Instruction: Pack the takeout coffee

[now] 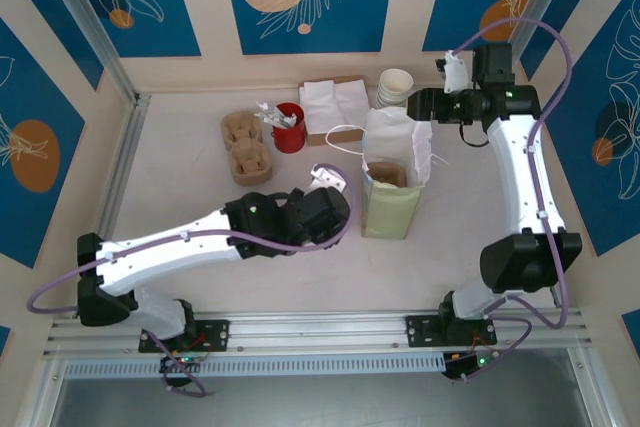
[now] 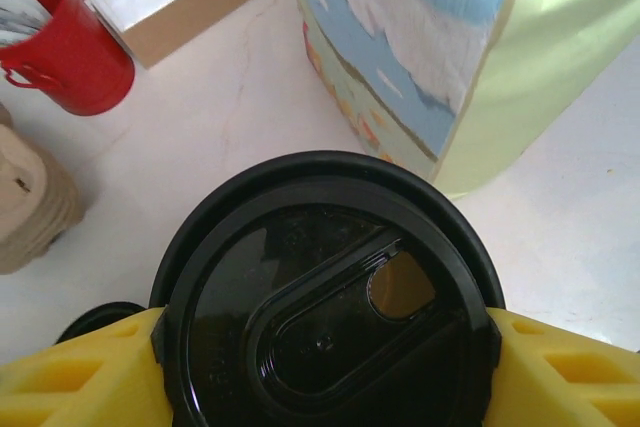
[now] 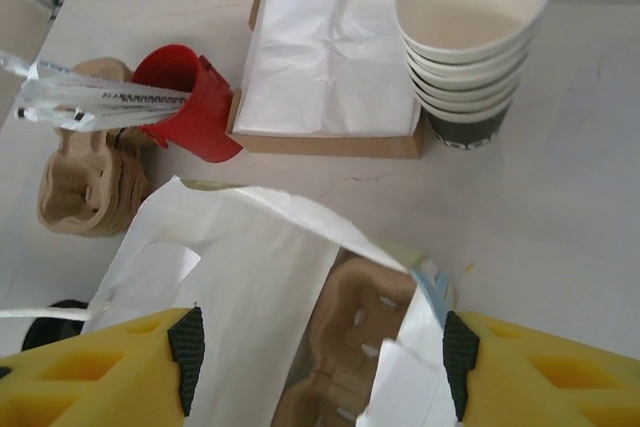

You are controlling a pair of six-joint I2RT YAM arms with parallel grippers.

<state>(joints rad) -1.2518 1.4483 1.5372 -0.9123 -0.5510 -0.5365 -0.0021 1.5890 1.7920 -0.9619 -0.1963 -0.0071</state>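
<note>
Keep takeout coffee (image 2: 320,277) level in clamped left gripper (image 2: 325,372), lower into bag (image 1: 390,209) straddled by right gripper (image 3: 320,347), grasp there unclear.

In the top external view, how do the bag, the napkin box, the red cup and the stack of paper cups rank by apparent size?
1. bag
2. napkin box
3. red cup and stack of paper cups: these look about alike, so I do not rank them.
</note>
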